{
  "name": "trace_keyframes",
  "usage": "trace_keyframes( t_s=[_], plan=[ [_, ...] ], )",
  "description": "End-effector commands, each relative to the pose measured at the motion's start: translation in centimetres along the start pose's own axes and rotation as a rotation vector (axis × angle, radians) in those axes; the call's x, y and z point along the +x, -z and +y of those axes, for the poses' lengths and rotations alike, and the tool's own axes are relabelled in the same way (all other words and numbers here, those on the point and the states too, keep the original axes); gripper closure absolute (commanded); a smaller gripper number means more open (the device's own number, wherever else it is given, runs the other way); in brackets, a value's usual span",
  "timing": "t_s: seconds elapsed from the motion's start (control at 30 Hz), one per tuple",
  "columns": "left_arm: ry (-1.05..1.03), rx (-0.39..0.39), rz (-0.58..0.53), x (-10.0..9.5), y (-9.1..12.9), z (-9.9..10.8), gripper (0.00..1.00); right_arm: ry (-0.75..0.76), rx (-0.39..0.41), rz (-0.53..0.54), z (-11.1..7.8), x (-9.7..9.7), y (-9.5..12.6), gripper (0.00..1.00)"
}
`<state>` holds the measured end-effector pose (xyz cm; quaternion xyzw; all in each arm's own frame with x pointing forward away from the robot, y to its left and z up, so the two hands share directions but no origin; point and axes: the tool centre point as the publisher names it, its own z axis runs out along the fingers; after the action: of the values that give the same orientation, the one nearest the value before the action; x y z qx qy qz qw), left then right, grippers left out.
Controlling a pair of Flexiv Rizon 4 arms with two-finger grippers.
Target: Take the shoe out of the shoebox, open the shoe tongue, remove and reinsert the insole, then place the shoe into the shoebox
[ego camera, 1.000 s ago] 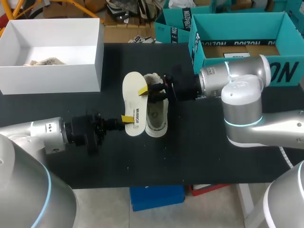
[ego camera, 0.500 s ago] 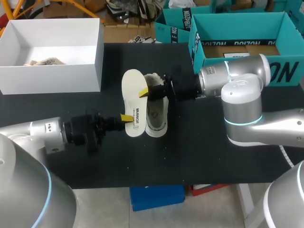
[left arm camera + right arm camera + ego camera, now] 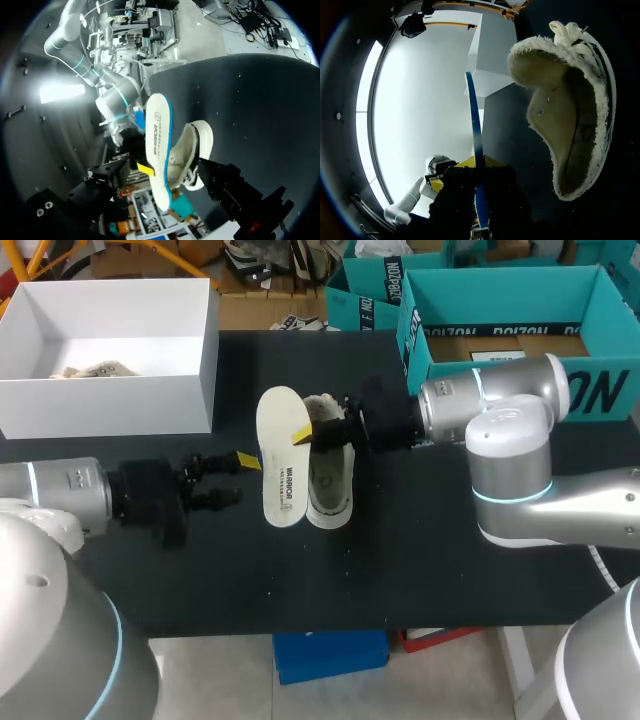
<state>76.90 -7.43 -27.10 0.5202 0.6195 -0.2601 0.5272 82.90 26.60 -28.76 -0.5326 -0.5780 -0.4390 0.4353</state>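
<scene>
Withdrawn since the earlier frames: the left gripper [image 3: 232, 480] has backed off the insole's near end toward the tabletop's left edge. It now stands apart from the insole with fingers spread and nothing in them.

- **Right gripper** [image 3: 305, 434]: closed further, pinched on the insole [image 3: 280, 458] partway along its length (the right wrist view shows the insole edge-on between the fingers).
- **Insole:** white face, blue edge. It is held just beside the shoe [image 3: 329, 478] on its left, near the middle of the tabletop. Whether its near end rests on the tabletop cannot be told.
- **Shoe:** pale, fleecy lining, lying on the tabletop, outside any box.
- **Handling (judgement):** the insole looks light, thin and bendy, liable to buckle if pushed from one end. It is best held near the heel half and fed in toe-first. The shoe looks soft-walled and is best steadied by the collar or heel.
</scene>
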Motion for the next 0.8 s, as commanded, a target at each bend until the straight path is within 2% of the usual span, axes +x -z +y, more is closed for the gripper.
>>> trace_keyframes(
  t_s=[0.03,0.3,0.37,0.6,0.8],
  plan=[
    [-0.083,0.047,0.361,-2.1,2.4,0.4,0.00,0.000,-0.003,0.000,0.0,-0.1,-0.1,1.00],
    [-0.174,0.074,0.500,-4.8,2.0,1.2,0.00,0.000,-0.003,0.000,0.0,-0.1,-0.1,1.00],
    [-0.213,0.060,0.531,-5.5,1.8,1.4,0.00,0.000,-0.003,0.000,0.0,-0.1,-0.1,1.00],
    [-0.242,0.040,0.545,-7.8,1.2,1.4,0.00,0.000,-0.003,0.000,0.0,-0.1,-0.1,1.00],
    [-0.242,0.040,0.545,-7.8,1.2,1.4,0.00,0.000,-0.003,0.000,0.0,-0.1,-0.1,1.00]
  ],
)
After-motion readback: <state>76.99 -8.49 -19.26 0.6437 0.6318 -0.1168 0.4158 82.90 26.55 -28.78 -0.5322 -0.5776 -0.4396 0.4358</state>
